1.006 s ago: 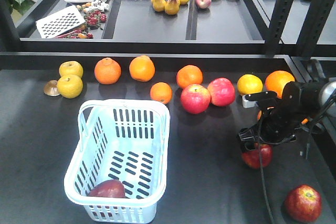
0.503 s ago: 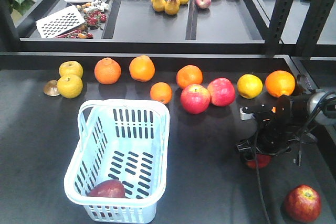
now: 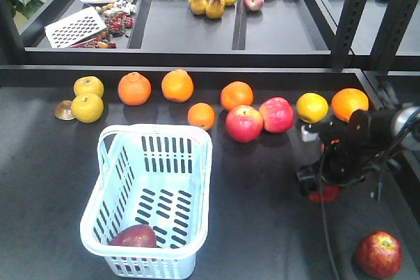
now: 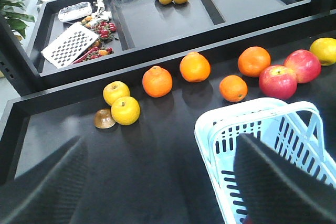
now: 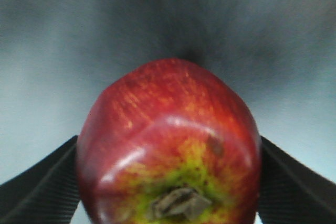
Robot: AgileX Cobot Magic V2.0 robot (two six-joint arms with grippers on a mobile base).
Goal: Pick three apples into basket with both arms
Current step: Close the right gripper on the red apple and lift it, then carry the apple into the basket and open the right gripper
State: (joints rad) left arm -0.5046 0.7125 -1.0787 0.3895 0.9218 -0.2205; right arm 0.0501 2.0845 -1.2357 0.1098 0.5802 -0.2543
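- The counter (image 3: 52,181) carries the blue basket (image 3: 111,162) at the near left, with one dark apple (image 3: 134,235) already inside it.
- The right hand (image 3: 323,185) has closed since a second ago and now clamps on a second apple (image 5: 168,145), on the counter at the right.
- The left hand (image 4: 157,182) hangs above the basket, fingers apart, holding nothing.
- The third apple (image 3: 378,254) waits at the near right, so I judge the lift comes next.

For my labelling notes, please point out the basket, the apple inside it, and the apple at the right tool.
basket (image 3: 154,132), front view, far rim.
apple inside it (image 3: 134,236), front view, top.
apple at the right tool (image 5: 168,145), right wrist view, middle.
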